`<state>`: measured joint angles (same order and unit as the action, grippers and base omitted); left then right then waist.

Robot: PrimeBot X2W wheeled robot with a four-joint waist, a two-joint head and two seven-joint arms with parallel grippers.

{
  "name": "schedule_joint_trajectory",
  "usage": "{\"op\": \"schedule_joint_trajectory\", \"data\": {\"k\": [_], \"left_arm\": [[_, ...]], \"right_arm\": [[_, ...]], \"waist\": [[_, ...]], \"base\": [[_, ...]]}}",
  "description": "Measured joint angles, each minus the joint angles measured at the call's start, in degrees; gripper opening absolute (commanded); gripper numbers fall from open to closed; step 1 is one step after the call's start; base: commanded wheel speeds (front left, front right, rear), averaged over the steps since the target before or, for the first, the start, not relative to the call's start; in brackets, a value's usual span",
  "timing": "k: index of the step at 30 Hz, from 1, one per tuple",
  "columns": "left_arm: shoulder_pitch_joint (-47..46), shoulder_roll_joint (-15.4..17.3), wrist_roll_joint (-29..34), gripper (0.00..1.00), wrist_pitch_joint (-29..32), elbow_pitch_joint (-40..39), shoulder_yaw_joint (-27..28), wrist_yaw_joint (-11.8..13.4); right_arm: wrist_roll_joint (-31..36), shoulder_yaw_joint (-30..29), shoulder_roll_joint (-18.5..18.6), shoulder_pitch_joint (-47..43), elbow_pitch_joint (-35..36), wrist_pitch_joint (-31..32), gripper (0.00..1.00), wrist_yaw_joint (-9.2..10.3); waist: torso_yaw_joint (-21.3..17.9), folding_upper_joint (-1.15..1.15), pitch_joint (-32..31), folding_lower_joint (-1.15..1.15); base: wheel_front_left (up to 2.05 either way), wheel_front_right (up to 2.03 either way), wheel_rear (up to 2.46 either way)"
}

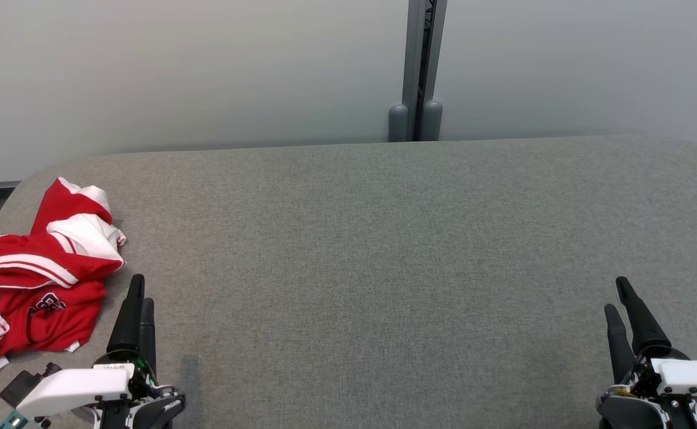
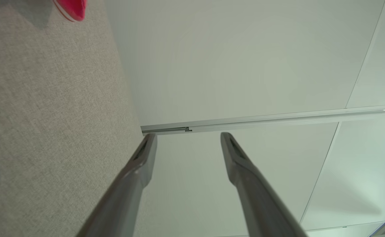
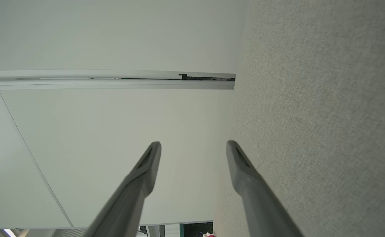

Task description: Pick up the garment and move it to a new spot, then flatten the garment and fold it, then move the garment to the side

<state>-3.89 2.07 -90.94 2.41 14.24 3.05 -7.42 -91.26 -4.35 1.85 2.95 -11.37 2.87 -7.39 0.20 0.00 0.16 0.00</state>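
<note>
Both left gripper [image 1: 141, 292] and right gripper [image 1: 615, 295] hang at the desk's [image 1: 384, 250] near edge, fingers wide and empty. The crumpled red jersey [image 1: 32, 280] lies at its left end; pickup probably needs a leftward reach.

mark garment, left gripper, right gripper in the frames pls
garment [image 1: 74, 301], head view, red fabric beside the logo.
left gripper [image 2: 188, 135], left wrist view, midway between fingertips.
right gripper [image 3: 194, 143], right wrist view, midway between fingertips.
</note>
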Motion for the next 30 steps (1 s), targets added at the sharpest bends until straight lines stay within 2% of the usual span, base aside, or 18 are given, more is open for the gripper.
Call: {"op": "schedule_joint_trajectory", "data": {"k": [14,30], "left_arm": [[-0.22,0.11,11.27,1.00,-3.04,-2.72,-0.58,0.54],[-0.25,0.32,35.73,1.00,-6.31,-4.90,-3.66,2.97]], "right_arm": [[7.84,2.32,0.64,-0.27,3.97,-3.38,1.00,0.00],[27.42,3.41,1.32,-0.84,7.39,-6.55,1.00,0.00]], "waist": [[0.23,0.00,0.06,0.00],[0.44,0.00,0.29,0.00]], "base": [[0.00,0.00,0.00],[0.00,0.00,0.00]]}}
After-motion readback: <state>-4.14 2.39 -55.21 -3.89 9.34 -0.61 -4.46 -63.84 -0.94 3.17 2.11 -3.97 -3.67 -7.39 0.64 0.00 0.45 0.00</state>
